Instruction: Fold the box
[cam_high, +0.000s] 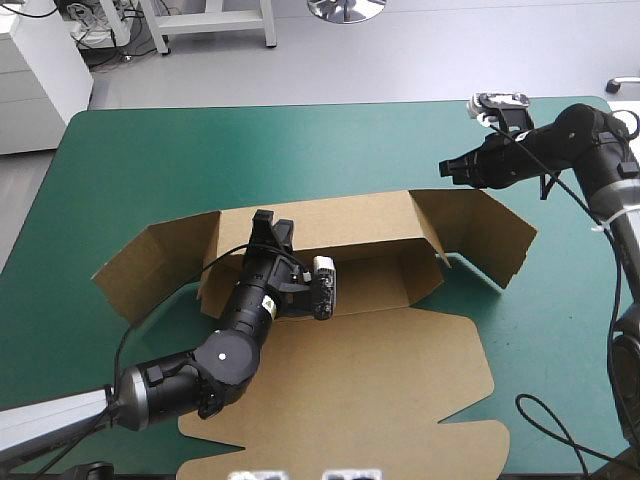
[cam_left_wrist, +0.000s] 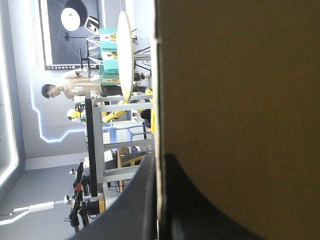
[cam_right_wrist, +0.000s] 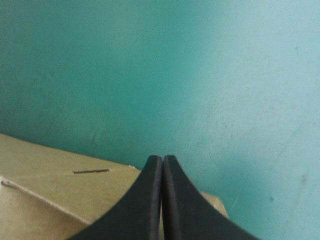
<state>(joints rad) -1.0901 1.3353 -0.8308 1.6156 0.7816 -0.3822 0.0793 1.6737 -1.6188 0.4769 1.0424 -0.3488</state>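
box (cam_high: 380, 390) mid-table, back wall up, lid flat. left gripper (cam_high: 268, 222) clamped on the wall's top edge, board blocks most of its view. right gripper (cam_high: 447, 167) pinched together over teal-green cover (cam_high: 300, 150) beyond the right flap.

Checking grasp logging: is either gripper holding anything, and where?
Left gripper is shut on the box, pinching the top edge of its raised rear wall near the left end. Right gripper is shut on nothing.

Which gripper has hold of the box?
The left gripper: it is shut on the box at its raised far wall. The right gripper is shut on nothing, over the cover.
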